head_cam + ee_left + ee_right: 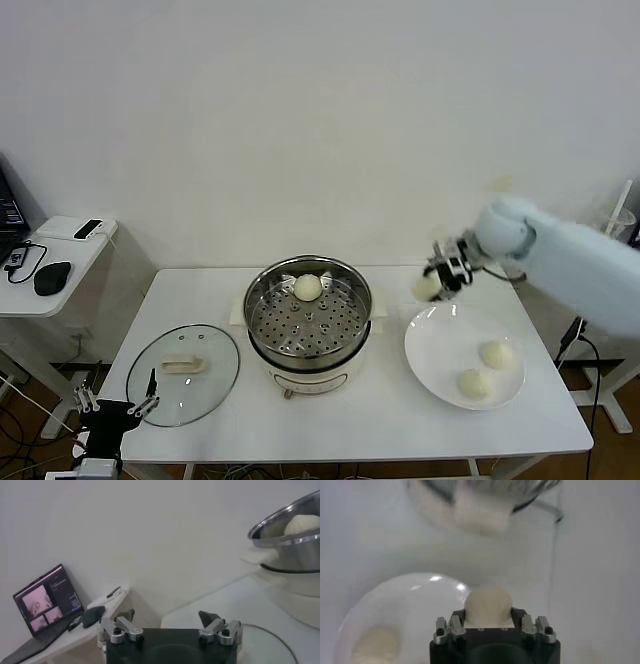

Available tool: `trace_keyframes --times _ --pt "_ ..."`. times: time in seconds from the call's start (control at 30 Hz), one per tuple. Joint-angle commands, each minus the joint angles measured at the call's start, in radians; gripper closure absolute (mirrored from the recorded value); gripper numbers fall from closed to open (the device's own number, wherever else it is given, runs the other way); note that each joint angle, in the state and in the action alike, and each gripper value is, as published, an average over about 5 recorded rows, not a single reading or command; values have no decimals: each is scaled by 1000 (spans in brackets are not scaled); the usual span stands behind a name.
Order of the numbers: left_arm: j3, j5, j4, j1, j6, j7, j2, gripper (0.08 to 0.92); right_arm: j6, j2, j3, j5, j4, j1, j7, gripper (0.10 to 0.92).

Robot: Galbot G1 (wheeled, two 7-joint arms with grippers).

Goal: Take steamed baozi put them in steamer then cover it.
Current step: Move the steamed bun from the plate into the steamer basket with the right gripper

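now carrying the second baozi to the steamer

your right gripper [437, 281] is clamped on a baozi [427, 287], held above the white plate [432, 352] so it clears the rim on its way to the steamer [308, 312]. one bun [308, 287] sits on the perforated tray; two [495, 354] wait on the plate. your left gripper [115, 402], jaws apart, parks by the glass cover [184, 374], ready for lidding.

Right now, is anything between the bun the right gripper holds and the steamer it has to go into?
Nothing visible. The right gripper holds a baozi above the plate's far edge; the steamer is open, and its cover lies on the table on the opposite side.
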Motion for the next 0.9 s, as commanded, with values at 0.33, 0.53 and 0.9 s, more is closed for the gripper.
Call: trace_keyframes --times 0.33,0.53,0.9 --pt "-6 -1 -16 -13 1 0 -14 177 -194 552 -119 325 -180 69 165 429" --pt "-7 -1 -30 -4 1 0 -19 177 -213 650 -104 268 -305 -6 168 423" --pt "2 0 -30 -2 -4 -2 -32 177 -247 684 -139 231 -331 -71 174 423"
